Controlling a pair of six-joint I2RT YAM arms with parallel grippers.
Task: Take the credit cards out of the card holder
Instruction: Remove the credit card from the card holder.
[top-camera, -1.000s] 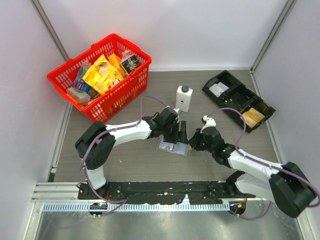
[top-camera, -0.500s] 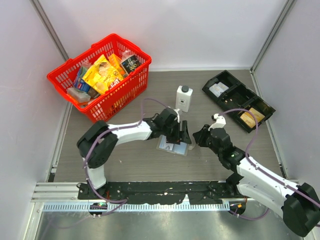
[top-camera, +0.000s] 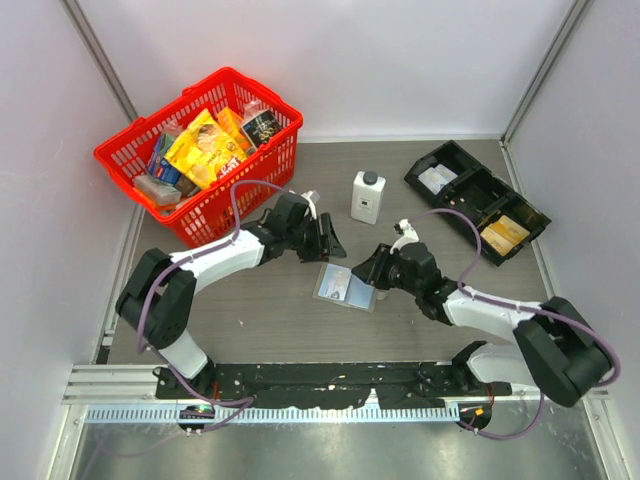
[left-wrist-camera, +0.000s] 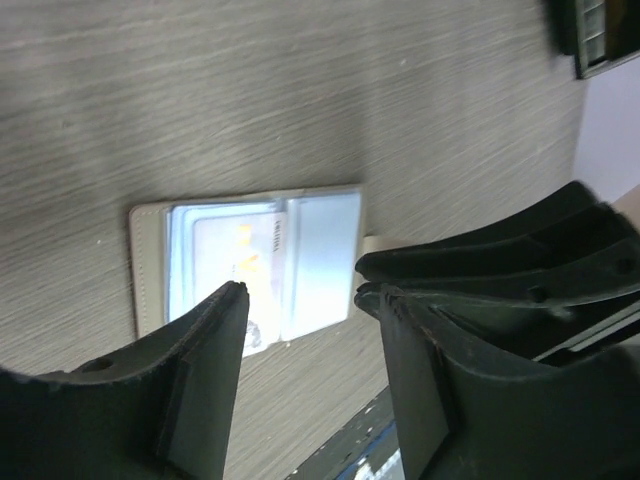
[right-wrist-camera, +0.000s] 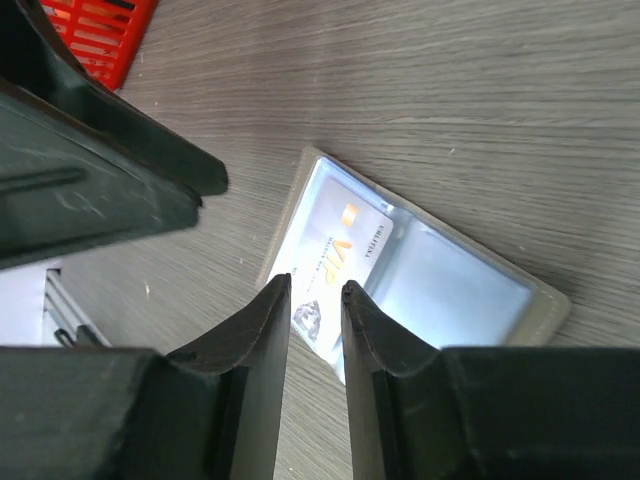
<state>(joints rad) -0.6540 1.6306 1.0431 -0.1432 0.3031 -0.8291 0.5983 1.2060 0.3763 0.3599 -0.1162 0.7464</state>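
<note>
The card holder lies open and flat mid-table, nearer the front edge. A pale credit card marked "VIP" in orange sits in its clear pocket. Left gripper is spread wide, right gripper narrowly parted, and both are empty.

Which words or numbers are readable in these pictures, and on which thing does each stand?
"VIP": orange letters on the card inside the card holder.
Small print beside it: too blurred to read.
Packets in the basket and the bottle label: too small to read.
</note>
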